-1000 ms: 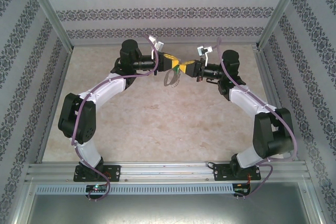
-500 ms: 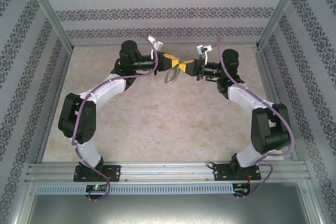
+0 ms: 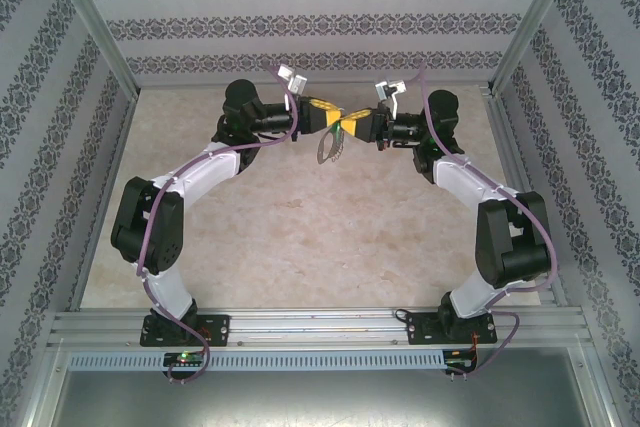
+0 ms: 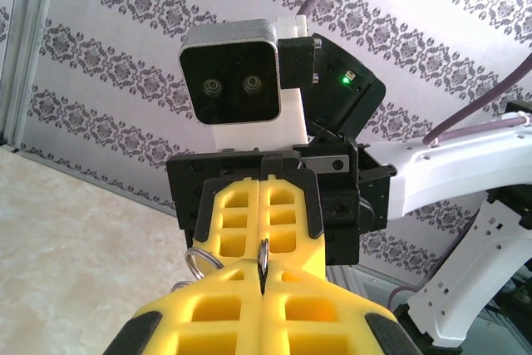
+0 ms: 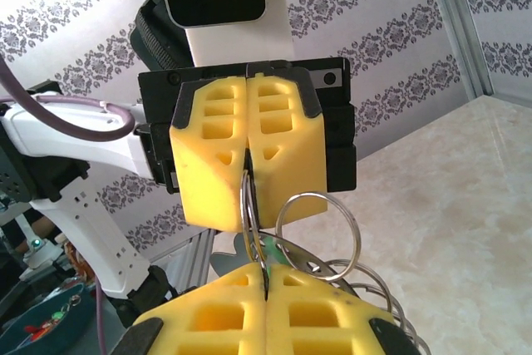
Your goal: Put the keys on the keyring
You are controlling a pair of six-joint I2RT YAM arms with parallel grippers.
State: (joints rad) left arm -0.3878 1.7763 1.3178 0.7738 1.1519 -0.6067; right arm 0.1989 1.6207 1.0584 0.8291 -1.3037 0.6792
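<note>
keyring (image 5: 317, 224) is hanging in mid-air, silver loops dangling in a bunch, one loop running edge-on into the pinch between left gripper (image 5: 249, 168) and right gripper (image 5: 264, 287); key (image 5: 253, 248) showing only as a green sliver there

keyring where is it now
Top view: the keyring hangs over the far middle of the table, pinched where the left gripper and right gripper meet tip to tip.

The left pincer (image 3: 337, 120) and right pincer (image 3: 350, 126), tips together, have risen a little, carrying the dangling keyring (image 3: 327, 149) along. The right arm (image 3: 510, 242) has swung its elbow inward, and the left arm (image 3: 243, 105) has edged its wrist leftward.
</note>
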